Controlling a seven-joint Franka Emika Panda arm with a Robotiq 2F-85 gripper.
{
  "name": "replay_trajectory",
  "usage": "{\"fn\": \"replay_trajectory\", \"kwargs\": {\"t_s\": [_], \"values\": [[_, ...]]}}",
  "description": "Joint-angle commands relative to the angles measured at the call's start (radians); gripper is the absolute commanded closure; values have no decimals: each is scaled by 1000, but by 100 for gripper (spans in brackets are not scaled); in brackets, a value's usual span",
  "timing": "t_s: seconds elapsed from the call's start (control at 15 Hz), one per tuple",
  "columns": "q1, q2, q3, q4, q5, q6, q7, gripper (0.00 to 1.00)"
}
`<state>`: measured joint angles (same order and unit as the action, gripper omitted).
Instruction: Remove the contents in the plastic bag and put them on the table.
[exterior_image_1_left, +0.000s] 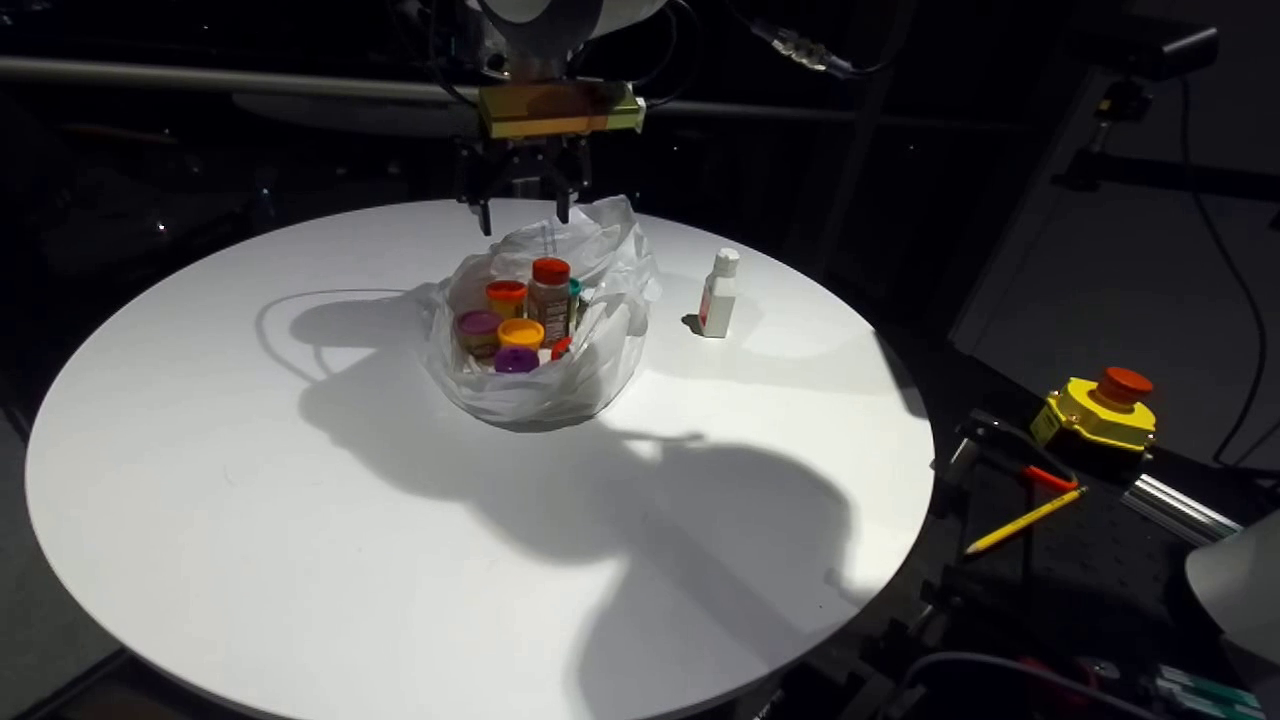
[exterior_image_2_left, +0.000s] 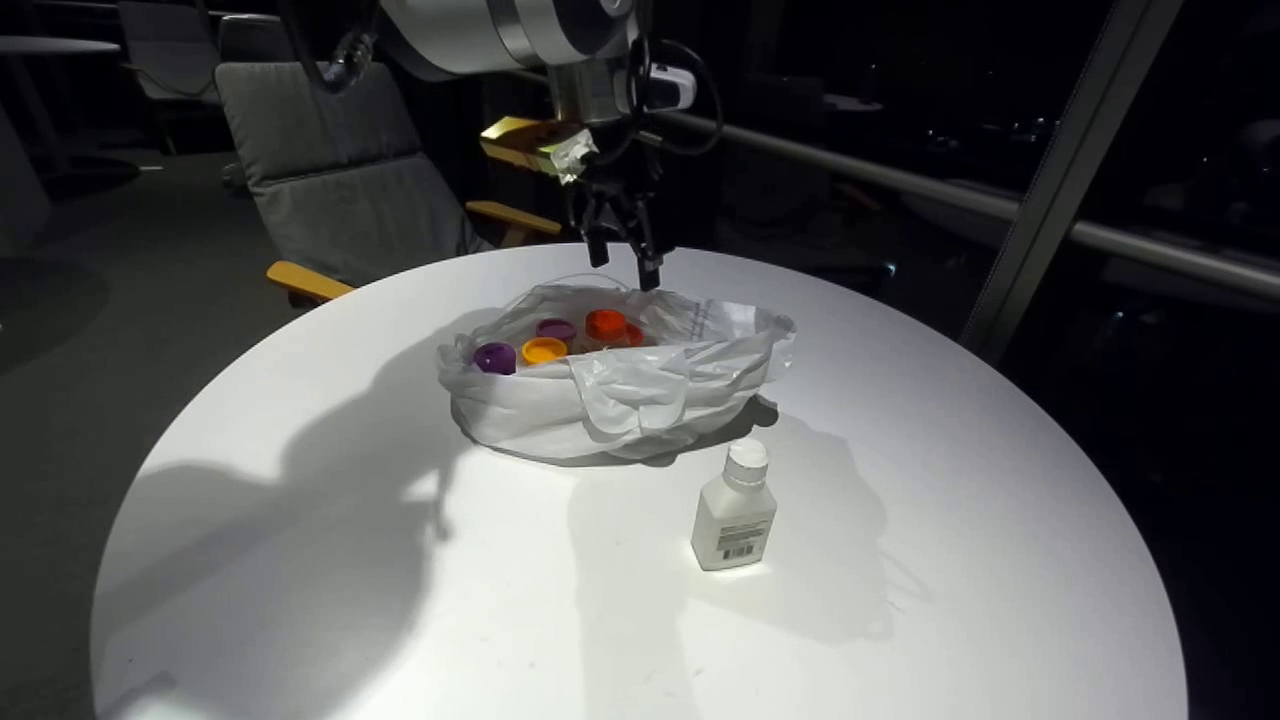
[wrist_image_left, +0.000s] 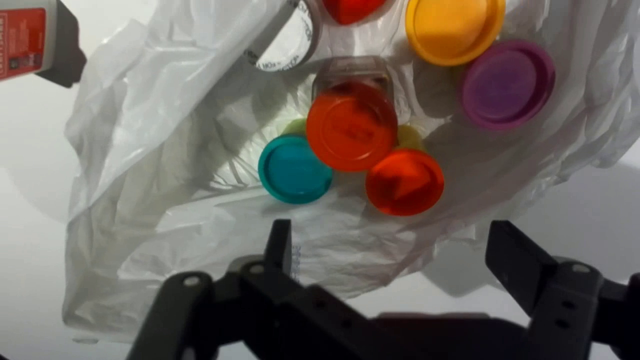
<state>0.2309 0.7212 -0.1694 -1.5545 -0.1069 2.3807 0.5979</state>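
The plastic bag (exterior_image_1_left: 610, 320), whitish and crinkled, lies spread wide at the top on the round white table (exterior_image_1_left: 250, 480). Inside it I see a brown red-capped bottle (exterior_image_1_left: 551, 305), a yellow-lidded pot (exterior_image_1_left: 521, 334), a dark purple pot (exterior_image_2_left: 495, 358) and a purple-lidded pot (wrist_image_left: 507, 85). A teal-lidded pot (wrist_image_left: 295, 170) and an orange-red pot (wrist_image_left: 405, 183) flank the red cap in the wrist view. Outside the bag, a whitish bottle (exterior_image_2_left: 735, 510) stands upright on the table. Above the bag's far edge my gripper (wrist_image_left: 390, 230) hangs open, nothing between its fingers.
A yellow box with a red button (exterior_image_1_left: 1098, 412) and a yellow pencil (exterior_image_1_left: 1025, 521) lie on a dark surface beside the table. A grey chair (exterior_image_2_left: 340, 170) stands behind the table. The bag's loose side (exterior_image_2_left: 740, 350) rises near the fingers.
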Motion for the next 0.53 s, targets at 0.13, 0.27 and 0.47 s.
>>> {"fn": "replay_trajectory", "kwargs": {"t_s": [0.13,0.27,0.47], "values": [[-50,37,71,57,44,-92,-79,0],[-53,54,69,70,42,-108,-74,0],[-63,79,69,89,46,-126,-76,0]]}}
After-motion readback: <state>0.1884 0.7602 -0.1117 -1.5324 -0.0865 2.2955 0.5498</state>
